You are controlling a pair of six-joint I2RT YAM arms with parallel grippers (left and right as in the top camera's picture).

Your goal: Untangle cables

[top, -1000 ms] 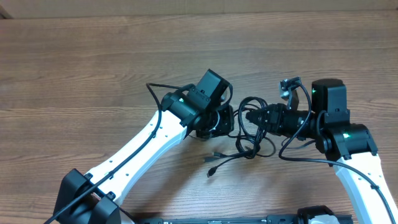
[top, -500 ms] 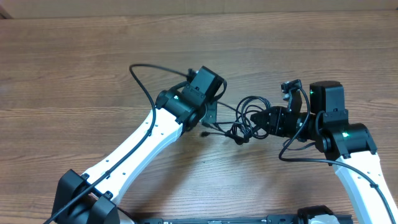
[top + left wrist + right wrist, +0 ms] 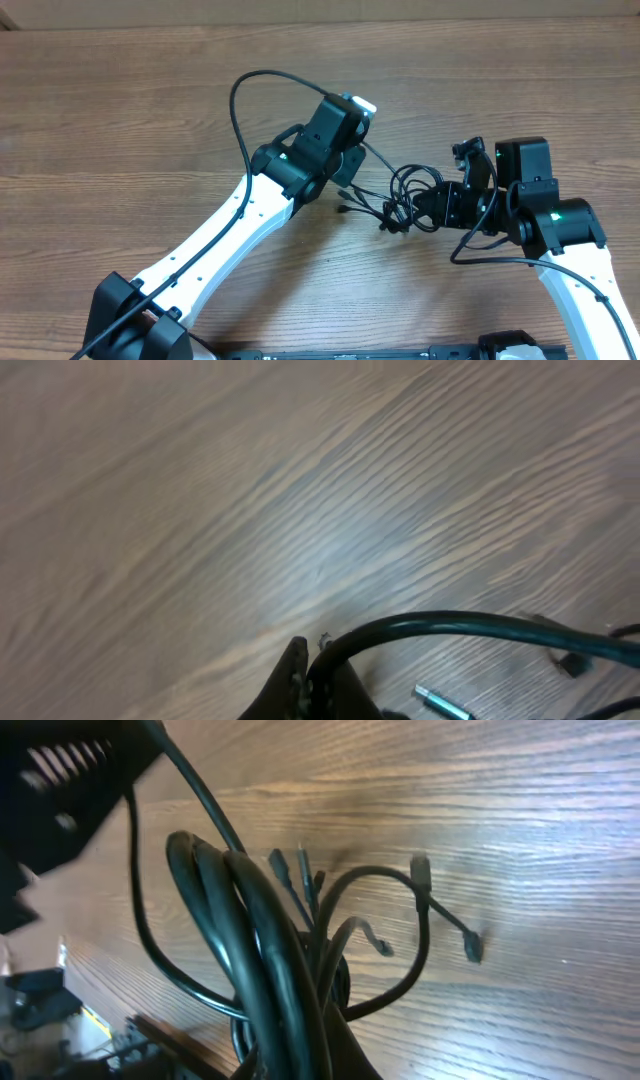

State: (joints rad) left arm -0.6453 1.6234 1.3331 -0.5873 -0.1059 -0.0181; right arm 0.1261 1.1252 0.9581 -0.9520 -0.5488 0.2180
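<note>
Between my two arms, over the brown wooden table (image 3: pixel 130 110), is the bunch of thin black flexible cables (image 3: pixel 405 190). My right pincer (image 3: pixel 437 205) is clenched on its loops and my left pincer (image 3: pixel 312 668) on one strand (image 3: pixel 470 625). They seem light and soft; I would take hold near a plug end (image 3: pixel 421 870).

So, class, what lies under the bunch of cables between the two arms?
Only the wooden table shows under the cables, visible through their loops. Where the right tool clamps the bunch, the surface below is covered, as it is beneath the thickest strands.
</note>
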